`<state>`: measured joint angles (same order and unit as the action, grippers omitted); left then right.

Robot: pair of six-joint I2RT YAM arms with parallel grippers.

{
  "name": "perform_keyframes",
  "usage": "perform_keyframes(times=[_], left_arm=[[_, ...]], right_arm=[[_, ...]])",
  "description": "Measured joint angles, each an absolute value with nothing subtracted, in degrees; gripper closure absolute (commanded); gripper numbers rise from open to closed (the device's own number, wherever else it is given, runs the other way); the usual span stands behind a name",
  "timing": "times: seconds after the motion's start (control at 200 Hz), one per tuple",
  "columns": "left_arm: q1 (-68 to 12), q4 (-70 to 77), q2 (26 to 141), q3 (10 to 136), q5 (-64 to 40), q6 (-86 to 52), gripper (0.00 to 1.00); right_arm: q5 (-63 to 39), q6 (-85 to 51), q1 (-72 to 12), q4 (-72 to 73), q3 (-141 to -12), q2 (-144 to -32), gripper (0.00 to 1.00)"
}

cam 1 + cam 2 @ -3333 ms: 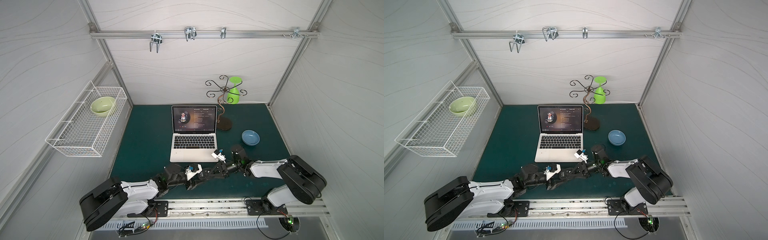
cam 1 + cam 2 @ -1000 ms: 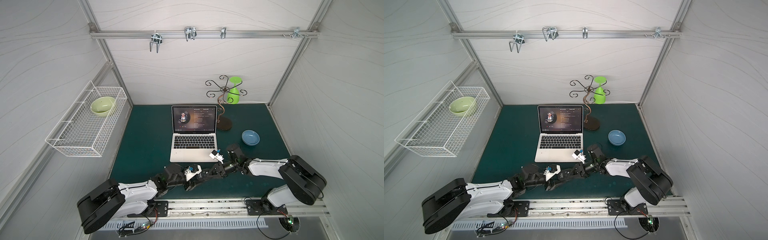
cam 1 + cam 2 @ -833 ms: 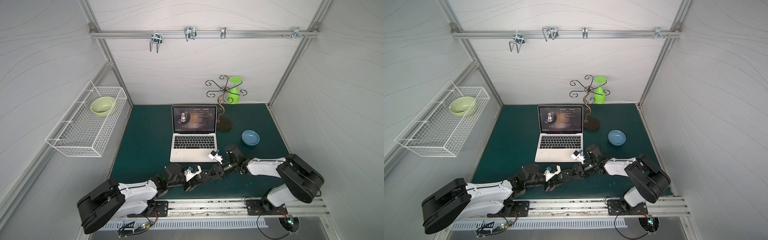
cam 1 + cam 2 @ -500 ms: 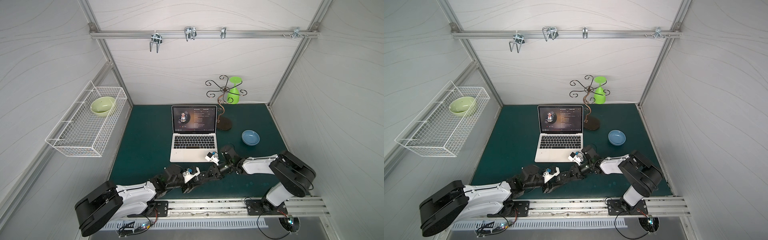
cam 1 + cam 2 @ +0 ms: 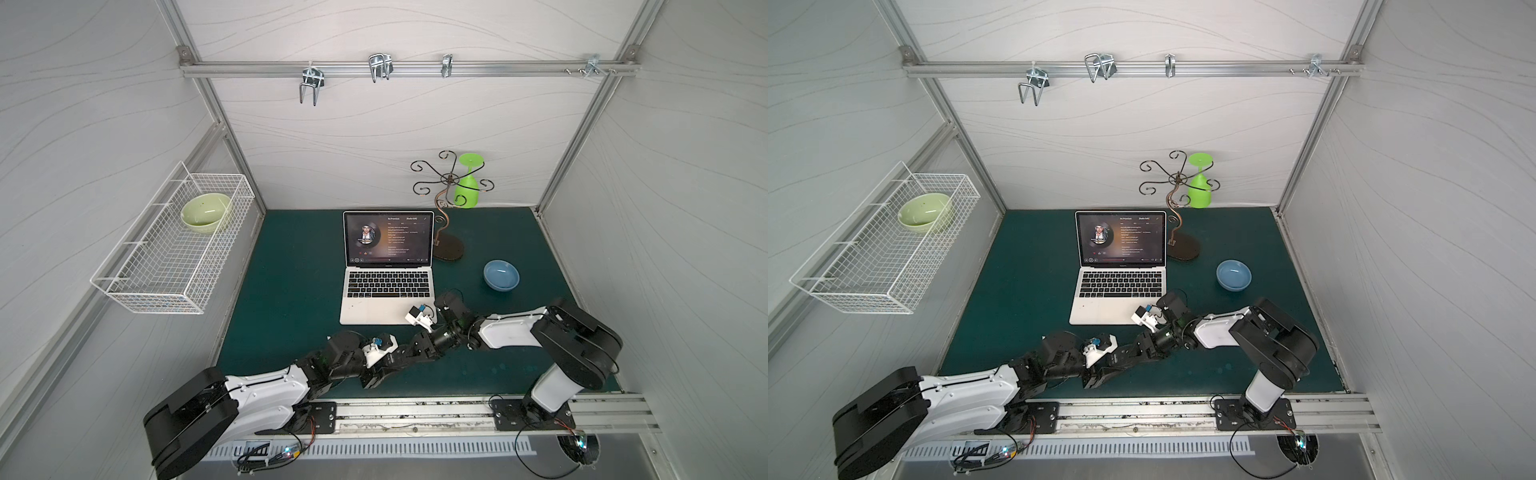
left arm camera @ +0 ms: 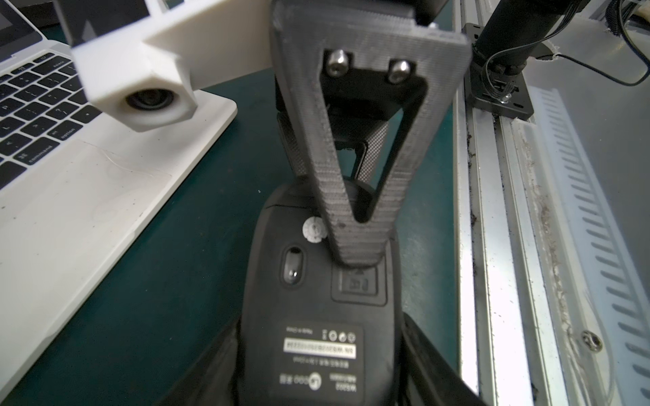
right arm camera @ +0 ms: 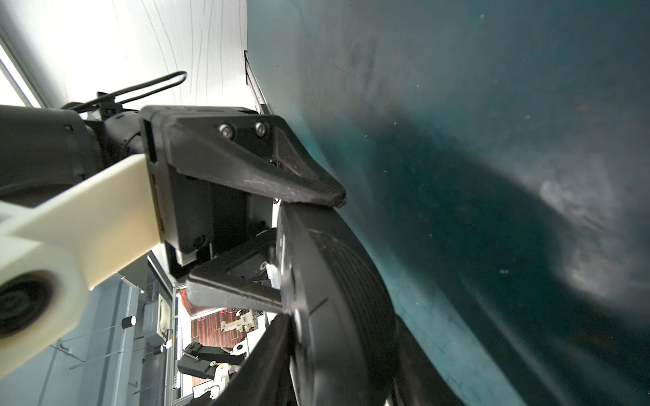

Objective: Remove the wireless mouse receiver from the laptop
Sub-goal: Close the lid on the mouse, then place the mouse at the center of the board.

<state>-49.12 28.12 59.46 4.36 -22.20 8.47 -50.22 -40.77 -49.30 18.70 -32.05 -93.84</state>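
We are holding the mouse (image 6: 316,316) belly-up in our left gripper (image 7: 307,247), whose fingers (image 7: 309,189) are clamping it. In both top views this is happening at about 6 o'clock off the laptop (image 5: 374,311), over the mat (image 5: 291,291). Our right gripper (image 7: 339,327) is straddling the mouse's far end. One finger (image 6: 351,218) is lying across the underside with its tip resting on it, and the other is passing behind the mouse. We cannot tell whether these jaws are squeezing or only sitting around it. We are not picking out the receiver with certainty. A small dark rectangular piece (image 6: 355,284) is sitting in a recess of the underside, right at that fingertip, and we cannot tell whether that is it. Our right wrist is covering the laptop's 5 o'clock corner.
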Motion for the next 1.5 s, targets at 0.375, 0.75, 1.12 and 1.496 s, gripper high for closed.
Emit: perform_keyframes(times=[0.375,0.75,1.12,1.496], left_arm=[[-49.12,27.59,59.07,4.36,-22.2,8.27,1.0],[-49.28,34.96,58.24,5.69,-23.59,7.66,1.0],[-49.28,35.51,57.84,5.76,-23.59,7.68,1.0],[-49.3,35.42,58.43,7.9,-24.14,7.7,0.88]], right_arm=[[-49.71,-41.95,-50.13,19.22,-32.84,-94.11,0.55],[-51.37,-45.67,-48.86,27.97,-30.94,-91.53,0.37],[-53.08,-48.12,-45.17,27.73,-26.04,-82.04,0.31],[-55.22,-49.04,-45.34,28.12,-25.85,-82.19,0.53]])
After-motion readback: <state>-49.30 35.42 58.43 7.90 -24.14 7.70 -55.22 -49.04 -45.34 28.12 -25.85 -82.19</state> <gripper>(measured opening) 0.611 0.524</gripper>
